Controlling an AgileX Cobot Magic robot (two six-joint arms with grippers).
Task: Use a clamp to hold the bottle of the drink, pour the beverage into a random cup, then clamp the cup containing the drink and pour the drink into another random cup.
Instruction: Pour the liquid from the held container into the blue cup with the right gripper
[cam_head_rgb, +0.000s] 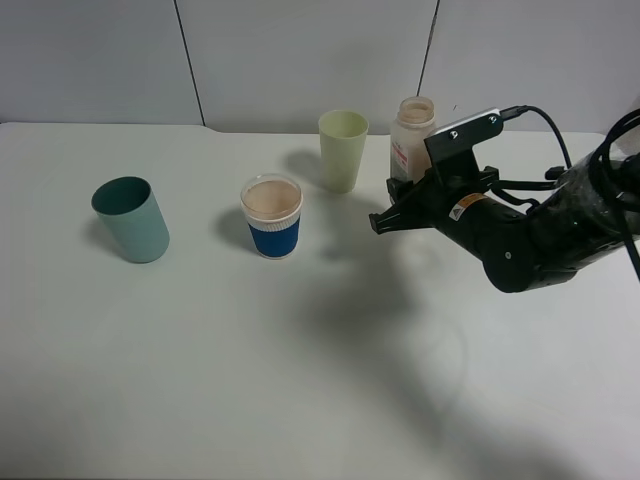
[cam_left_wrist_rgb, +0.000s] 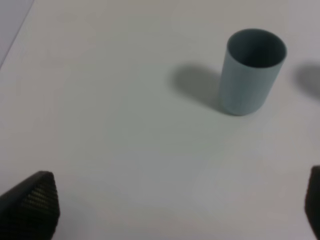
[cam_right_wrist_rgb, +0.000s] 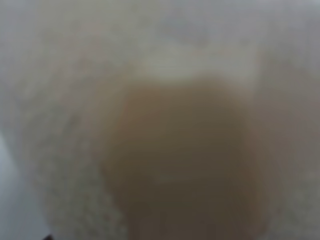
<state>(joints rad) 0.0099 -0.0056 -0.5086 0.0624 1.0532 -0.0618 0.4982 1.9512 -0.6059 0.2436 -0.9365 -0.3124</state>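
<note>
The right gripper (cam_head_rgb: 380, 221) hung low over the white table (cam_head_rgb: 250, 390) with its dark jaws pressed fully together and nothing between them. The blue-banded cup (cam_head_rgb: 273, 232) stood straight ahead of its tips, near but clearly apart, upright and carrying the tan, milky drink (cam_head_rgb: 271, 199) almost up to its clear rim. The bottle (cam_head_rgb: 410, 135) stood upright close beside the wrist, behind the fingers, and the pale green tumbler (cam_head_rgb: 342, 150) stood ahead and off to the bottle's side, between the bottle and the cup. The right wrist view gave only a blur of pale surface with a tan-brown patch, too soft to name with certainty. The left gripper (cam_left_wrist_rgb: 172, 205) had its jaws spread wide and empty, with the teal cup (cam_left_wrist_rgb: 252, 75) standing well ahead of it. Judging from the full cup and the parked bottle, the first pour looked done and the grasp on the cup was next. The trouble lay mostly in that grasp: jaws that advanced closed would shove or topple the cup rather than straddle it, and with the liquid so high, a hard squeeze on the wall or a jerky lift would likely slop it over the rim. A careless swing of the thick arm could clip the bottle at its wrist. The tumbler, tall and slim, seemed easy to tip, and its narrow mouth easy to miss.
</note>
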